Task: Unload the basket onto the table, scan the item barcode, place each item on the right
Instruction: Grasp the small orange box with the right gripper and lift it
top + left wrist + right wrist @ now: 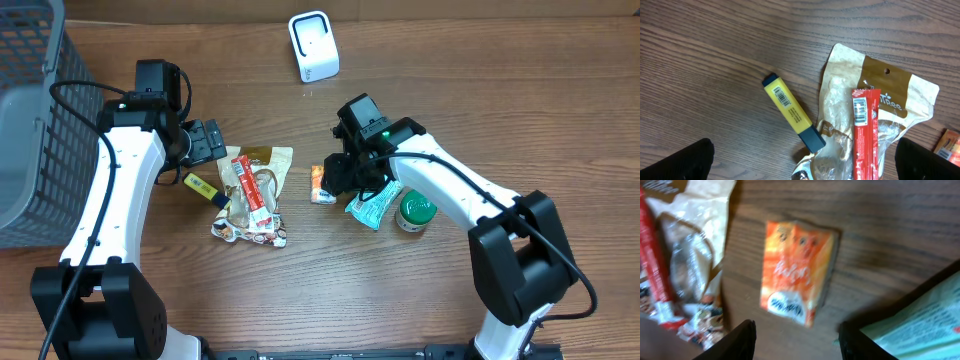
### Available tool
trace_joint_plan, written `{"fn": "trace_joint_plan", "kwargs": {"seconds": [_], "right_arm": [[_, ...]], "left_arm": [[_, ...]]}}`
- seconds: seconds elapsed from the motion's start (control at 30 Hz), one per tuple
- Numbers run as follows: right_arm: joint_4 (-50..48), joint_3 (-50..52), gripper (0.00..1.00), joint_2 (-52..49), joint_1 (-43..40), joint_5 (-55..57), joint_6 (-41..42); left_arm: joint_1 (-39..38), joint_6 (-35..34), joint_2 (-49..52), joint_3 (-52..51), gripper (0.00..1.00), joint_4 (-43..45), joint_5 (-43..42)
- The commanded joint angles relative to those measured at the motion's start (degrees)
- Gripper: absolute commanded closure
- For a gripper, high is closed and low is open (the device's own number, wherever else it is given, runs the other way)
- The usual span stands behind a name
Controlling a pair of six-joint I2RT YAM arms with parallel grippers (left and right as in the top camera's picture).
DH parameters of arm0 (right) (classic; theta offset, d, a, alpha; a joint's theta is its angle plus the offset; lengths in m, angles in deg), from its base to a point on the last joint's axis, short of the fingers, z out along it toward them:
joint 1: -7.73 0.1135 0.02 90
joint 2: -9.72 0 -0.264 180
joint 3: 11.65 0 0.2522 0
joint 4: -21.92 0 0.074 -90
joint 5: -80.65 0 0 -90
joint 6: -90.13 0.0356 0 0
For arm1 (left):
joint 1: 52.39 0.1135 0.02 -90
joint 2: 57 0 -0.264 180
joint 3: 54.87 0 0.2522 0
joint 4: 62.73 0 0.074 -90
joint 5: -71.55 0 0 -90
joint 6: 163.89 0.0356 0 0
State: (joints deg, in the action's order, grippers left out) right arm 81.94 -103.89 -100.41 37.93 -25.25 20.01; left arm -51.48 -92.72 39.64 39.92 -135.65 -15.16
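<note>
Hovering with right hand (797, 342) spread apart, clamped on nothing, over orange packet (797, 272) lying flat on bench (480, 90), at 6 o'clock from white scanner (313, 45). Holding left hand (208, 142) wide apart and empty at 9 o'clock, above yellow highlighter (792, 112).

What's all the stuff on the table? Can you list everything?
basket: one, grey, far left
scanner: one, white, top middle
highlighter: one, yellow with dark cap, beside pouch
snack pouch: one, tan, middle
stick packet: one, red, on the pouch
orange packet: one, orange, centre
sachet: one, green-white, right of centre
can: one, green top, beside sachet
table: one, brown wood
left gripper: one, black, open above highlighter
right gripper: one, black, open over orange packet
</note>
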Motion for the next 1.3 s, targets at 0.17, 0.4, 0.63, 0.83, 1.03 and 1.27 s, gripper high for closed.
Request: {"fn": "trace_joint_plan", "kwargs": {"seconds": [0.17,0.4,0.63,0.83,1.03,1.27], "right_arm": [[-3.17,-1.36,0.45,-2.51,0.07,3.89,0.13],[-4.39,-1.36,0.46,-5.09,0.07,3.87,1.31],[-5.33,-1.31,0.59,-7.19,0.07,3.85,4.39],[-5.31,-1.25,0.60,-7.69,0.07,3.82,5.79],[-6.14,-0.22,0.76,-7.78,0.07,2.80,8.24],[-6.91,-1.51,0.96,-6.34,-2.40,-10.49,7.08]], "left_arm": [[0.20,1.29,-0.74,0.66,0.00,0.04,0.28],[0.20,1.29,-0.74,0.66,0.00,0.04,0.28],[0.20,1.29,-0.74,0.66,0.00,0.04,0.28],[0.20,1.29,-0.74,0.66,0.00,0.04,0.28],[0.20,1.29,-0.74,0.66,0.00,0.04,0.28],[0.20,1.29,-0.74,0.66,0.00,0.04,0.26]]}}
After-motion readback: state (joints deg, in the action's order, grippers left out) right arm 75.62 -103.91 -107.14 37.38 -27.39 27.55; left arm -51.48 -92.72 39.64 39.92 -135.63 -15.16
